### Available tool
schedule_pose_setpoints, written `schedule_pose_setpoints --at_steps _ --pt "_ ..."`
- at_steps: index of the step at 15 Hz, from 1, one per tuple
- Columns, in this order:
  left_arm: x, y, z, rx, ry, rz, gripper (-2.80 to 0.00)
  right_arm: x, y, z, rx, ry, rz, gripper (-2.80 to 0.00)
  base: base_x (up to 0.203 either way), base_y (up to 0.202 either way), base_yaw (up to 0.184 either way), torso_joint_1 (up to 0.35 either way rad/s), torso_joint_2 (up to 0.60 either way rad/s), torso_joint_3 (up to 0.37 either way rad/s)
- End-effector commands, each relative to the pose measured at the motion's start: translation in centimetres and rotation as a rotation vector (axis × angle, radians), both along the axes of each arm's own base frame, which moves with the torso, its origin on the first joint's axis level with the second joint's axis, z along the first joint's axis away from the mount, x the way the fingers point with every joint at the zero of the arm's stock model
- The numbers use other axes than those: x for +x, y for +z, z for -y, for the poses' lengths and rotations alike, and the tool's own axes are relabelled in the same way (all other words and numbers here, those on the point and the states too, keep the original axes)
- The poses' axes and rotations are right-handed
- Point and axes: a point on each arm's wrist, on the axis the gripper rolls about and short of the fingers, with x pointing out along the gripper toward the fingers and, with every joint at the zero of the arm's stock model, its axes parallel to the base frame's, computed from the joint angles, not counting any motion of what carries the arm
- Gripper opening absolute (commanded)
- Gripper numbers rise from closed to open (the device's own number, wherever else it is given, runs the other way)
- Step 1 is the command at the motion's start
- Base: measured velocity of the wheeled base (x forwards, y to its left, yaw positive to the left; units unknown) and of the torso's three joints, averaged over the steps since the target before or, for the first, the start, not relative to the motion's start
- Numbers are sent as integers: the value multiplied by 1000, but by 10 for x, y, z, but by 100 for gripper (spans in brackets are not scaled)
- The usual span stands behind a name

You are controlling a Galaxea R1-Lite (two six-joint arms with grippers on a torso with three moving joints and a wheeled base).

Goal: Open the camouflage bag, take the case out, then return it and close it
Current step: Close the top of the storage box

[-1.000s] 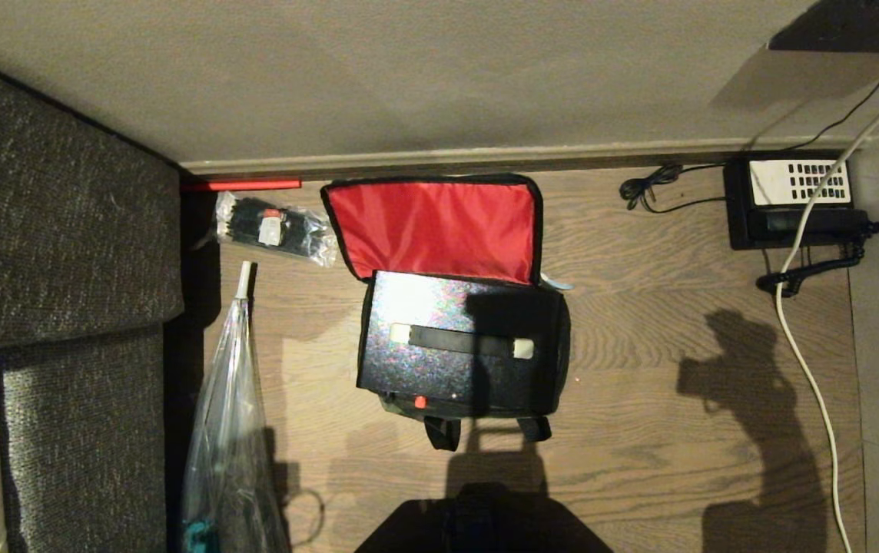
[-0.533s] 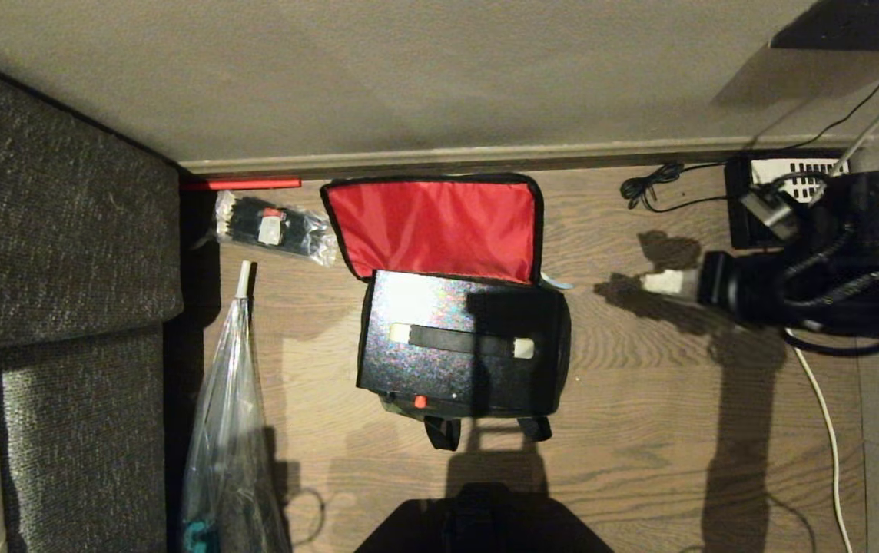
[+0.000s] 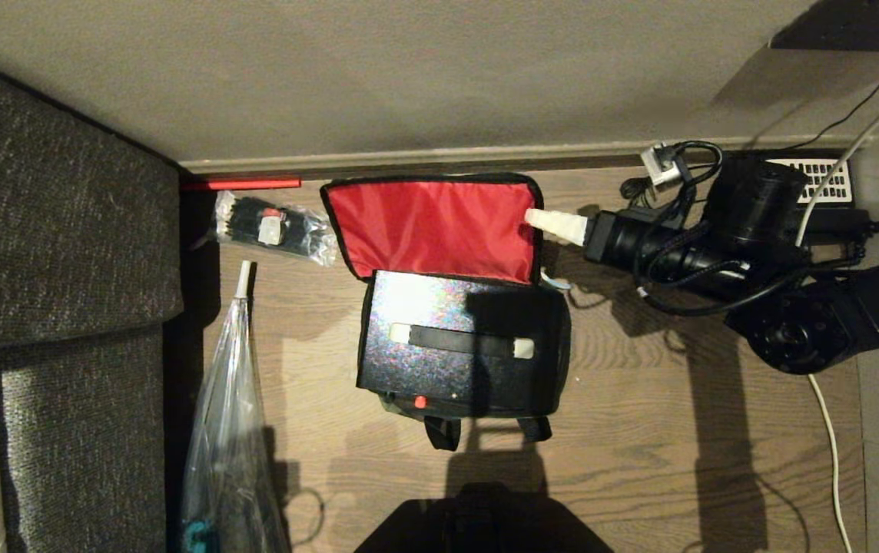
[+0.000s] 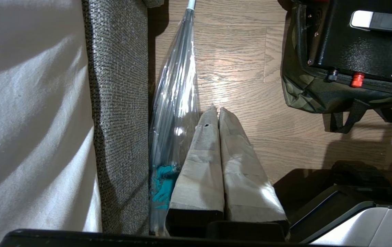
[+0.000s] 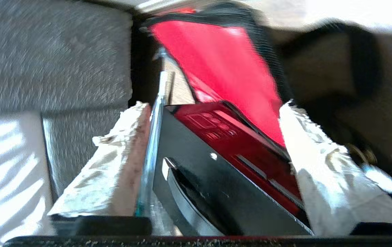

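Observation:
The camouflage bag [image 3: 432, 226] lies open on the wooden floor, its red-lined lid propped back against the wall. Its camouflage body [image 4: 305, 92] shows under the case. The black speckled case [image 3: 439, 346] sits in the bag, handle [image 3: 459, 340] up and red latch [image 3: 420, 402] toward me. My right gripper [image 3: 538, 219] reaches in from the right, at the lid's right edge. Its fingers stand wide apart and hold nothing, and the case [image 5: 216, 178] and red lining [image 5: 230, 68] show beyond them. My left gripper [image 4: 216, 111] is shut and empty, high beside the sofa.
A grey sofa [image 3: 48, 230] fills the left side. A clear folded umbrella [image 3: 228, 430] lies along it, and a small packet [image 3: 274, 226] lies left of the lid. The right arm partly hides a black telephone [image 3: 808, 184] at the far right. A white cable [image 3: 824, 407] trails there.
The right arm came into the head view from the right and swung left and toward the wall, up to the lid's right edge. Bag and case have not moved.

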Motion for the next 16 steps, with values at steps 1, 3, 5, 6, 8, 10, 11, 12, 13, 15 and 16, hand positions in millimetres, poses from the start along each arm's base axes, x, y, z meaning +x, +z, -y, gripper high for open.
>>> schedule_pose_setpoints --at_steps 1,3,5,6,8,10,11,12,13,15,16 --pt "0 -1 0 0 1 -3 -280 1 -10 -6 -36 19 56 0 0 0 0 0 0 0" --pt "0 -1 0 0 1 -3 -280 7 -17 -10 -91 11 129 0 0 0 0 0 0 0" --pt "0 -1 0 0 1 -3 -280 12 -19 -13 -115 5 188 0 0 0 0 0 0 0" --pt "0 -1 0 0 1 -3 -280 14 -19 -13 -127 4 214 0 0 0 0 0 0 0" --pt "0 -1 0 0 1 -3 -280 21 -11 -2 -124 -11 240 0 0 0 0 0 0 0" --pt "0 -1 0 0 1 -3 -280 28 -5 8 -126 -24 258 0 0 0 0 0 0 0" --pt "0 -1 0 0 1 -3 -280 32 -11 10 -132 -24 254 0 0 0 0 0 0 0" --pt "0 -1 0 0 1 -3 -280 35 -10 12 -139 -33 277 0 0 0 0 0 0 0" --pt "0 -1 0 0 1 -3 -280 38 -6 14 -138 -41 289 0 0 0 0 0 0 0" --pt "0 -1 0 0 1 -3 -280 52 -20 10 -140 -37 253 0 0 0 0 0 0 0" --pt "0 -1 0 0 1 -3 -280 54 -21 9 -136 -35 254 0 0 0 0 0 0 0"
